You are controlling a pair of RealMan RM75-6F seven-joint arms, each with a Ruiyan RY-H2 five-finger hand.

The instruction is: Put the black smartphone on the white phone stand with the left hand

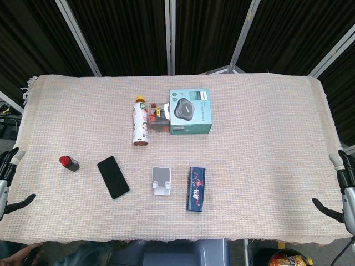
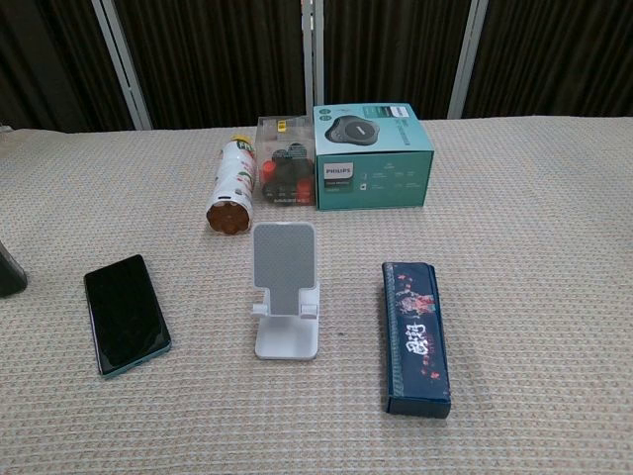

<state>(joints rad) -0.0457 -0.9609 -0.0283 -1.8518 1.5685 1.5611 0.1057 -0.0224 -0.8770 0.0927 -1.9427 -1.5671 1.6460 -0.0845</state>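
Note:
The black smartphone point(image 1: 113, 177) point(image 2: 126, 313) lies flat, screen up, on the woven cloth left of centre. The white phone stand point(image 1: 161, 180) point(image 2: 286, 287) stands upright a short way to its right with nothing on it. My left hand point(image 1: 6, 183) hangs at the table's far left edge, well away from the phone, fingers spread and holding nothing. At the far right edge is my right hand point(image 1: 343, 191), also spread and holding nothing. Neither hand shows in the chest view.
A dark blue patterned case point(image 1: 196, 189) point(image 2: 416, 336) lies right of the stand. Behind are a lying bottle point(image 1: 140, 122) point(image 2: 232, 184), a clear box point(image 1: 159, 116) point(image 2: 285, 174) and a teal Philips box point(image 1: 191, 111) point(image 2: 371, 156). A small red-capped black item point(image 1: 69, 163) sits left of the phone.

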